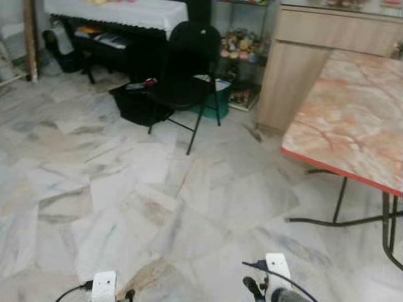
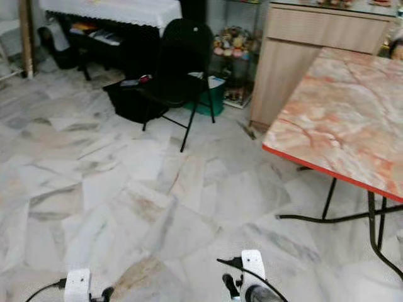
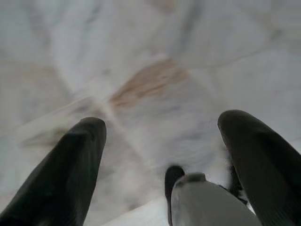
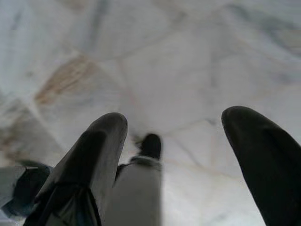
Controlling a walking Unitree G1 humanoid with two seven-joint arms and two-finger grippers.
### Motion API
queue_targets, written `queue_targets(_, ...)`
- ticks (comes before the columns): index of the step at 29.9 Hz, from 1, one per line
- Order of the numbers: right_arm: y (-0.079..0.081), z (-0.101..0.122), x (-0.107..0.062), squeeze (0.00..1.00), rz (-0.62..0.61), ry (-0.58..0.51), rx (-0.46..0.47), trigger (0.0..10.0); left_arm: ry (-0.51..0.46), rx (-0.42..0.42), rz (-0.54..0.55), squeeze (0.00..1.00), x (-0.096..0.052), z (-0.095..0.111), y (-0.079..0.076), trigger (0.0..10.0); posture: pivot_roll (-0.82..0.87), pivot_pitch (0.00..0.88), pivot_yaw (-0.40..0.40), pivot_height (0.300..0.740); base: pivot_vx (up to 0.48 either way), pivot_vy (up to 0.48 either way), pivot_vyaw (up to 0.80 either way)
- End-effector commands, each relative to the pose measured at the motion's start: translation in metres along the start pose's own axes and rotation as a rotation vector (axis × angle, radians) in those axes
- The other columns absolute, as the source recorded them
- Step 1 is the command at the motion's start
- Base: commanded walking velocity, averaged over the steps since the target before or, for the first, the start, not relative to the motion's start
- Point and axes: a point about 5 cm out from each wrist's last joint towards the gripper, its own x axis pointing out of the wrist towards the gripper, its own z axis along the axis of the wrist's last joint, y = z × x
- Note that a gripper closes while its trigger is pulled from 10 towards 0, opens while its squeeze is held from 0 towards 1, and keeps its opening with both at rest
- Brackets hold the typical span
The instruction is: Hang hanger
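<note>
Both my jaws hung spread and empty, left gripper [image 3: 160, 136] and right gripper [image 4: 174, 136], over the pale marble floor [image 1: 126, 189]. No hanger was in sight; I judged searching past the black folding chair [image 1: 186, 69] wisest.

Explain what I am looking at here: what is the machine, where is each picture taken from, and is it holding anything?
This is a walking humanoid robot in a home. The two wide pictures come from its head, looking down at a marble floor. Ahead stand a black folding chair and, to the right, a table with a pink marbled top. The white blocks at the bottom edge are its wrists.

The other two pictures come from cameras on the wrists. Each looks along two black fingers at the floor. The left gripper and the right gripper are both open and hold nothing. No hanger can be made out.
</note>
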Motion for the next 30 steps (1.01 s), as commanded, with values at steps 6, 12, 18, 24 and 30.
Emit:
queue_targets(6, 0.007, 0.002, 0.002, 0.00, 0.000, -0.018, 0.017, 10.0, 0.022, 0.015, 0.017, 0.00, -0.002, -0.007, 0.008, 10.0, -0.03, 0.000, 0.013, 0.740, 0.000, -0.292, 0.00)
queue_targets(12, 0.003, 0.008, 0.002, 0.00, 0.000, -0.030, 0.020, 10.0, 0.022, 0.011, 0.011, 0.00, -0.002, -0.006, 0.008, 10.0, -0.04, 0.000, 0.015, 0.740, 0.000, -0.296, 0.00)
queue_targets(18, -0.013, 0.018, -0.001, 0.00, -0.012, -0.037, 0.015, 10.0, 0.022, 0.009, 0.013, 0.00, -0.003, -0.007, 0.008, 10.0, -0.04, 0.000, 0.015, 0.740, 0.000, -0.303, -0.10)
queue_targets(24, -0.028, 0.024, -0.004, 0.00, -0.026, -0.044, 0.010, 10.0, 0.020, 0.006, 0.017, 0.00, -0.002, -0.006, 0.009, 10.0, -0.04, 0.000, 0.015, 0.740, 0.000, -0.298, -0.59)
queue_targets(30, -0.027, 0.017, -0.005, 0.00, -0.022, -0.035, 0.014, 10.0, 0.015, 0.006, 0.019, 0.00, -0.002, -0.004, 0.009, 10.0, -0.03, 0.000, 0.019, 0.740, 0.000, -0.311, -0.48)
